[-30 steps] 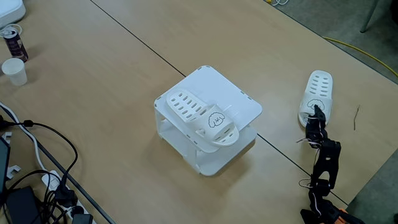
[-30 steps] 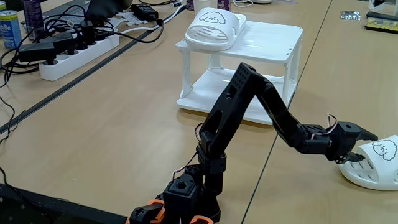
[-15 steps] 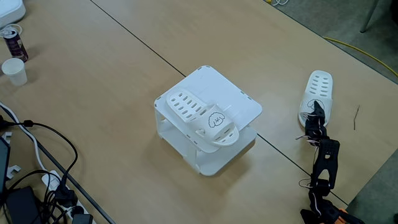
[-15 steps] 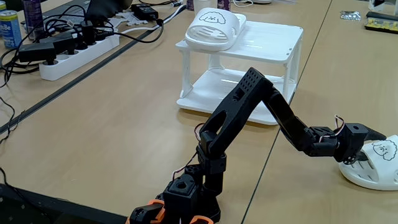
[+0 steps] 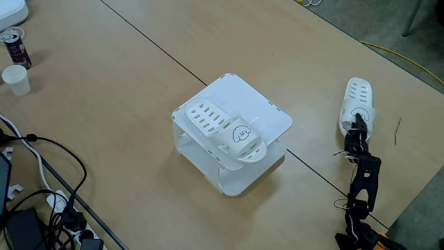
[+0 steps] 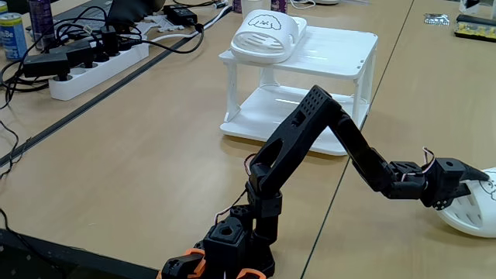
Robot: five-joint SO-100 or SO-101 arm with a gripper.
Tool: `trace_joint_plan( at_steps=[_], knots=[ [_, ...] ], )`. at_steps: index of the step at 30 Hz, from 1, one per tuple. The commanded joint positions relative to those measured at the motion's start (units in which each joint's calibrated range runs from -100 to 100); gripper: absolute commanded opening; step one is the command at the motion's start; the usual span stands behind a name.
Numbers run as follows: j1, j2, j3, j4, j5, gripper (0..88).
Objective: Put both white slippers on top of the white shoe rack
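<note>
With one slipper (image 5: 232, 133) already on the rack (image 5: 267, 111), we have the gripper (image 6: 474, 180) closed around the toe strap of the second slipper (image 5: 356, 101) on the table (image 5: 104, 104), so next we judge a lift toward the rack's free side.

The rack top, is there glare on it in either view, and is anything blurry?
In a fixed view the rack top carries soft streaks of reflected light beside the slipper; in the higher fixed view the rack looks evenly lit and near blown-out white. Both views are sharp, with faint shadows.
</note>
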Motion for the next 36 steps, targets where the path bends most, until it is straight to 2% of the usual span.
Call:
trace_joint_plan(
  at_steps=[1,4,12,21,29,36],
  knots=[
    [0.67,-7.08,-5.18,-0.14,0.42,0.8],
    [0.51,-11.54,-7.98,6.76,0.42,0.8],
    [-2.12,-24.42,-22.23,35.67,0.42,0.8],
    [-9.61,-28.20,-40.63,53.44,0.42,0.8],
    [-18.98,-28.37,-50.47,61.98,0.42,0.8],
    [-27.86,-29.38,-50.65,62.67,0.42,0.8]
  ],
)
